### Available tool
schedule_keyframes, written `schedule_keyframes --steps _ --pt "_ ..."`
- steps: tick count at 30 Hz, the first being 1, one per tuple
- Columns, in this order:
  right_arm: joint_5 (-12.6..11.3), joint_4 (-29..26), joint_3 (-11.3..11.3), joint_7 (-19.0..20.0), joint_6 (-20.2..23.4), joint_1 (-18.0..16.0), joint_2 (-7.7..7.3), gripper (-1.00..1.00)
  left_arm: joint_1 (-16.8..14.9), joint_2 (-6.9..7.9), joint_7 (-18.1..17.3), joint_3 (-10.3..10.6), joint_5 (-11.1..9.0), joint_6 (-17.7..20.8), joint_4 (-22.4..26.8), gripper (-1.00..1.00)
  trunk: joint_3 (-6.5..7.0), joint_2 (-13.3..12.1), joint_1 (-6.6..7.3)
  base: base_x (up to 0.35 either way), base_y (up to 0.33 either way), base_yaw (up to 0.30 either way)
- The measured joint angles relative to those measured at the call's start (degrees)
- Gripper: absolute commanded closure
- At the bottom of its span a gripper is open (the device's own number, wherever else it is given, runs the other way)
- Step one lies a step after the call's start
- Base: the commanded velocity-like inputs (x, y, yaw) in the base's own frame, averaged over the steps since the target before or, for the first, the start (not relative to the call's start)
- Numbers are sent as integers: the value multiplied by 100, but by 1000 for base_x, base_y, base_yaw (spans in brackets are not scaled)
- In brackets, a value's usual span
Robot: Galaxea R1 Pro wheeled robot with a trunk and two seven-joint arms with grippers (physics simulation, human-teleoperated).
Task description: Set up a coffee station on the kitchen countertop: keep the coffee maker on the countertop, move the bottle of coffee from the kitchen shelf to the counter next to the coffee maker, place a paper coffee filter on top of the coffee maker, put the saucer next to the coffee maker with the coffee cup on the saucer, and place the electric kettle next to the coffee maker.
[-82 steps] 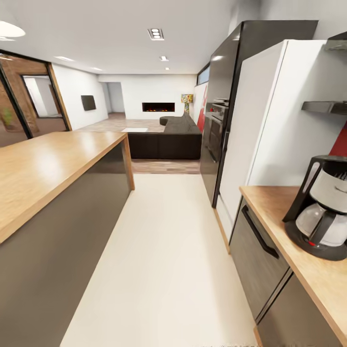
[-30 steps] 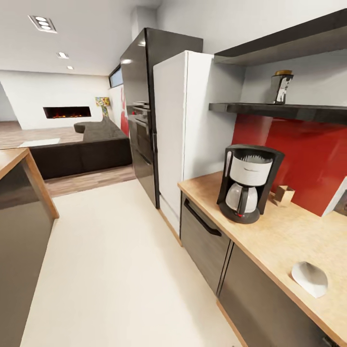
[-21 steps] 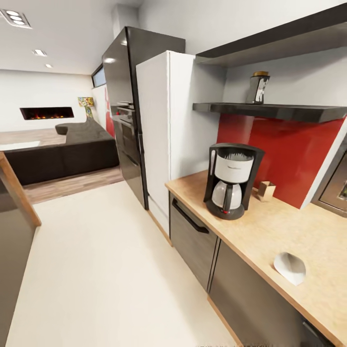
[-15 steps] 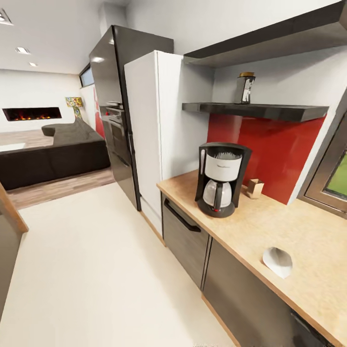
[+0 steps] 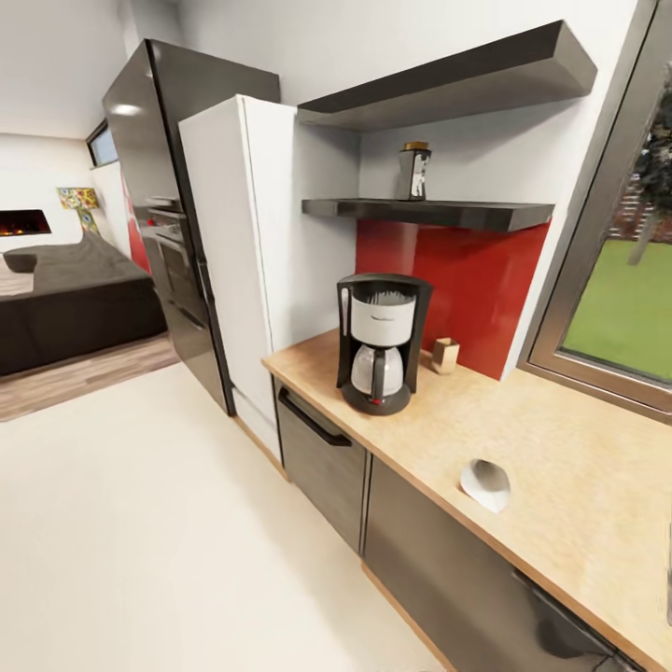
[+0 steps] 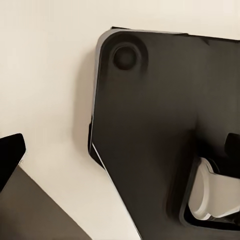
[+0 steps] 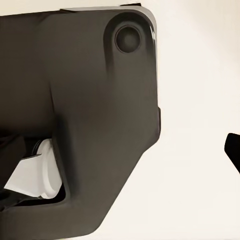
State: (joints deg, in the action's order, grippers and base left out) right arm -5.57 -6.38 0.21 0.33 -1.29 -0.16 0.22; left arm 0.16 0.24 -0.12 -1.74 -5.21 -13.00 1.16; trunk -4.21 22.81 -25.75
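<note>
The black and white coffee maker [image 5: 378, 345] stands on the wooden countertop [image 5: 560, 467], near its left end. On the lower dark wall shelf [image 5: 439, 213] above it stands the bottle of coffee [image 5: 412, 173], dark with a tan lid. A white paper coffee filter [image 5: 486, 483] lies near the counter's front edge, to the right of the coffee maker. In the left wrist view a dark fingertip [image 6: 10, 155] hangs over the pale floor beside my black base [image 6: 165, 125]. The right wrist view has another dark fingertip [image 7: 234, 150] next to the base [image 7: 80, 115].
A small wooden block [image 5: 444, 356] sits by the red backsplash [image 5: 467, 280]. A white fridge [image 5: 243, 261] and a black oven column [image 5: 163, 215] stand left of the counter. A window [image 5: 625, 299] is at the right. Pale floor [image 5: 140, 541] lies in front, a dark sofa [image 5: 65, 299] far left.
The head camera has swung to the right: the kitchen island has left the picture, and the counter, shelves and window have come in. Nothing on the counter has moved.
</note>
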Motion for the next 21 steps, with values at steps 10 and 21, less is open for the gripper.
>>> schedule_keyframes --steps 10,21 --pt "-15 -24 -15 -1 1 0 11 -100 -7 10 51 5 -1 -8 8 -100 0 0 0 0 0 -51" --pt "-16 -201 -14 0 25 -5 19 -100 0 88 53 7 10 11 -18 -100 1 0 0 0 0 -1"
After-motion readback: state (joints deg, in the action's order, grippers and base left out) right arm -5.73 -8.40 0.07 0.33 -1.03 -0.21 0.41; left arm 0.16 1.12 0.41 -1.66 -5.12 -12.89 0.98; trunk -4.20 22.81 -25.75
